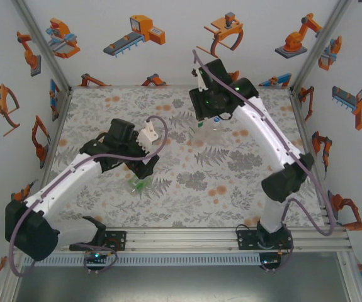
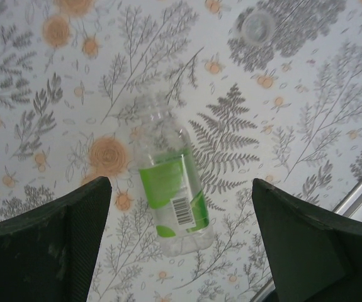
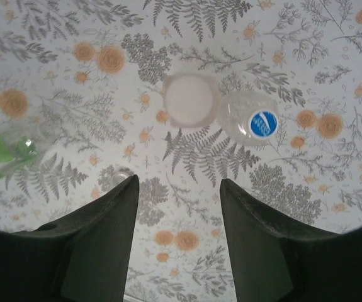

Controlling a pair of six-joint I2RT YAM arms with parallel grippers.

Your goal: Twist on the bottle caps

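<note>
Looking at the left gripper (image 2: 181, 184) first: its fingers are spread wide and hold nothing, hovering over the green-labelled bottle (image 2: 168, 189). That bottle lies on its side on the floral table cover (image 2: 306, 126), with its mouth uncapped and pointing away from the fingers. From the top view it's in the near-left part of the table, right under the gripper. A loose cap (image 2: 258, 26), pale and see-through, lies flat on the cover well apart from the bottle's mouth.

The right gripper (image 3: 179, 181) is over the far side, right of centre. Its fingers are parted too, and there's just bare cover between them. Just past its fingertips two bottles stand upright, side by side and about touching: a pale-topped bottle (image 3: 190, 100) and a clear bottle (image 3: 256, 119) with a blue-and-white top.
</note>
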